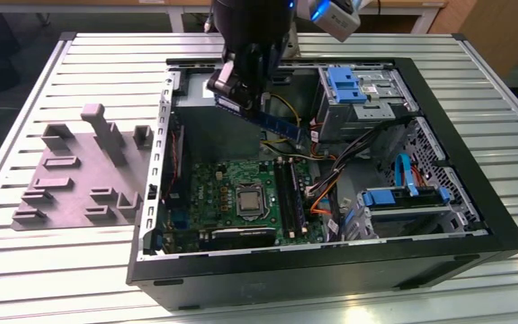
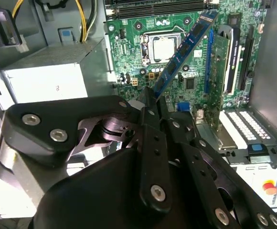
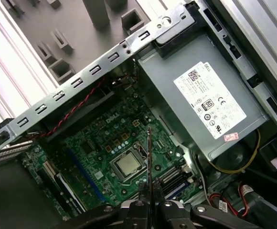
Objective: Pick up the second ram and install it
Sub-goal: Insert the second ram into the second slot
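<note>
1. The pincer (image 1: 238,91) is clenched on the second ram (image 1: 272,122), a thin blue-green board stick; in the second wrist view the black fingers (image 2: 150,107) pinch the second ram (image 2: 184,50) nearer its middle and part of it juts out past them.
2. In the exterior view the stick hangs tilted in the air inside the open case, its lower end pointing down and away from the pincer, clear of the board below.
3. In the first wrist view the stick (image 3: 149,157) shows edge-on as a thin line rising from between the fingertips.
4. Below the pincer lies the green motherboard (image 1: 218,185) with its square processor socket (image 1: 250,201); in the first wrist view the socket (image 3: 127,164) sits just beside the stick's edge.
5. Beyond the stick's lower end, the long black memory slots (image 1: 291,196) run along the board, well apart from the stick.
6. Off to one side of the pincer sits the grey power supply (image 3: 200,100).
7. Farther off, blue drive-bay clips (image 1: 344,84) sit in the case (image 1: 313,263).
8. Outside the case, a grey parts holder (image 1: 75,172) rests on the slatted desk (image 1: 52,270).
</note>
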